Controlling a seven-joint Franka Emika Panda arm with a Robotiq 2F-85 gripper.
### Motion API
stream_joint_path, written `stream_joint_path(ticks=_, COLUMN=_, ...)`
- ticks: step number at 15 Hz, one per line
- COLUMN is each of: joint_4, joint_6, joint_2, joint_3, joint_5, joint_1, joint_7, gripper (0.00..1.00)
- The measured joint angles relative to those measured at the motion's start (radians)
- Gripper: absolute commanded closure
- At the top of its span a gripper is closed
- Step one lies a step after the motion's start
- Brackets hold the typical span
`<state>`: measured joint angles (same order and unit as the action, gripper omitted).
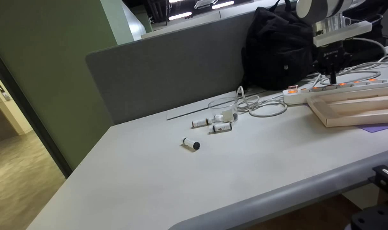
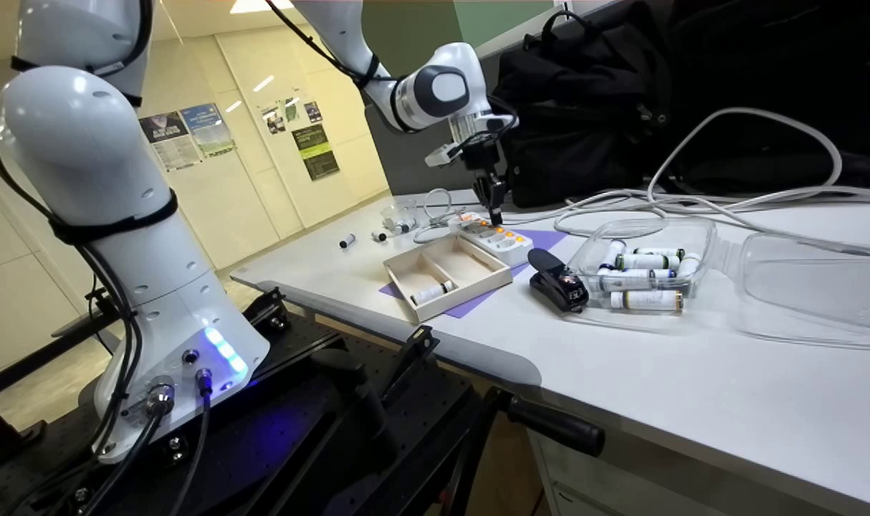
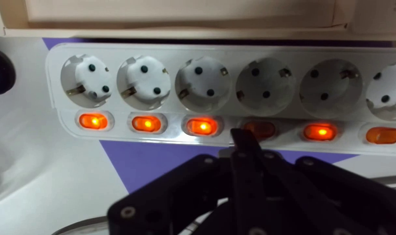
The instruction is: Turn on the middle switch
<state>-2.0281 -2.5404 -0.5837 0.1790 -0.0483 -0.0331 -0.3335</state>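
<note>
A white power strip (image 1: 298, 98) lies on the table below my gripper, also in an exterior view (image 2: 515, 255) and the wrist view (image 3: 119, 138). In the wrist view it has a row of sockets and a row of orange switches. A switch near the middle of the row (image 3: 265, 130) is dark and partly covered by my fingertips. The switch to its left (image 3: 202, 126) and the one to its right (image 3: 320, 132) glow. The far-right switch (image 3: 383, 135) is unlit. My gripper (image 3: 245, 133) is shut and empty, pointing down. Whether it touches the strip cannot be told.
A pale wooden box (image 2: 471, 295) with a vial inside stands beside the strip on a purple sheet (image 3: 152, 163). A black stapler (image 2: 560, 283) and a clear container (image 2: 704, 251) of vials are nearby. Cables (image 1: 270, 113) and a black backpack (image 1: 277, 51) lie behind.
</note>
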Motion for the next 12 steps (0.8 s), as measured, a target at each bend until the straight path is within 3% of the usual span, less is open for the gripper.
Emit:
stream_joint_path(ticks=6, joint_4=0.019, joint_6=0.026, joint_2=-0.009, joint_3=0.005, joint_5=0.034, joint_1=-0.012, joint_7=-0.006, gripper=1.00)
stream_joint_path(ticks=12, joint_4=0.020, joint_6=0.026, joint_2=-0.017, joint_3=0.040, joint_5=0.151, joint_1=-0.073, joint_7=-0.040, gripper=1.00)
